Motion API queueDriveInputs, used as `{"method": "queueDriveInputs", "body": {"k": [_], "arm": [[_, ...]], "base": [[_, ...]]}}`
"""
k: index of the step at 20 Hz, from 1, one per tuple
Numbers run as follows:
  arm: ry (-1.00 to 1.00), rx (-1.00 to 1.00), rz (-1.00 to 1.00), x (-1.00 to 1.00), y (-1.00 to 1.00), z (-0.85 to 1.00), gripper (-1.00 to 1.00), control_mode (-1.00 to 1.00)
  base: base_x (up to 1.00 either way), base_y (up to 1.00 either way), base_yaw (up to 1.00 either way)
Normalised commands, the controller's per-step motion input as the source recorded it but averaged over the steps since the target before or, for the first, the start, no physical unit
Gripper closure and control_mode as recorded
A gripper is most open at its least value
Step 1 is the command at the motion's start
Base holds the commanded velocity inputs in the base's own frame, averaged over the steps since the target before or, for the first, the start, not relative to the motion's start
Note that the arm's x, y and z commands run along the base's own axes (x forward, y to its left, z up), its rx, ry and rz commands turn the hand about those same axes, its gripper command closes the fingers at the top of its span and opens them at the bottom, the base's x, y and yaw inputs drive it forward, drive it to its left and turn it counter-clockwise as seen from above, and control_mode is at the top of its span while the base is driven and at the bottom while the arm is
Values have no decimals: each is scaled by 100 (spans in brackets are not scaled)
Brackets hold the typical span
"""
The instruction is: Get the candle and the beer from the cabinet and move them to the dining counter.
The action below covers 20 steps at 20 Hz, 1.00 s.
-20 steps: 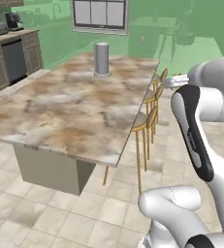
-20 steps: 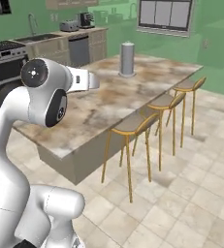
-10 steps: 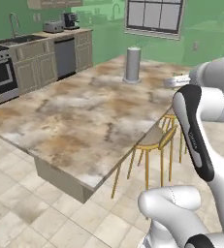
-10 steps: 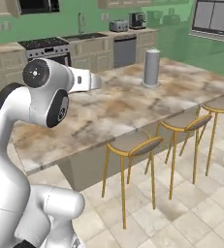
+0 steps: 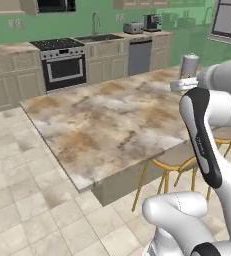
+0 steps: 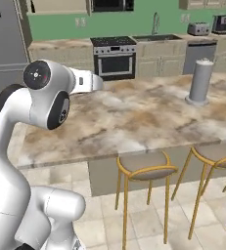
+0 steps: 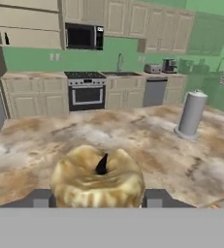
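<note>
Now, pincer: the gripper point(image 7: 98, 199) stands part open, its two dark tips flanking the candle point(image 7: 98, 183), which it holds.
Candle, place: in the hand, above the near edge of the dining counter point(image 7: 147, 138).
Handling: likely light, stiff, waxy-slick; squat and lumpy.
Hold: across the low sides, as now.
Far right: grey cylinder point(image 7: 190, 115) upright on the counter.

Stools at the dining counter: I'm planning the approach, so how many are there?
2 in the right base view: one stool mid-frame, another at the right edge. More may sit beyond.
</note>
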Motion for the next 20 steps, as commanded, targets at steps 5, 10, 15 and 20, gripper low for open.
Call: {"method": "queueDriveInputs", "body": {"k": [5, 10, 15, 20], "arm": [[0, 0, 0, 0, 0, 0, 100, 100], [0, 0, 0, 0, 0, 0, 100, 100], [0, 0, 0, 0, 0, 0, 100, 100], [0, 0, 0, 0, 0, 0, 100, 100]], "base": [[1, -90, 64], [-1, -100, 58], [-14, -100, 48], [-22, -100, 21]]}}
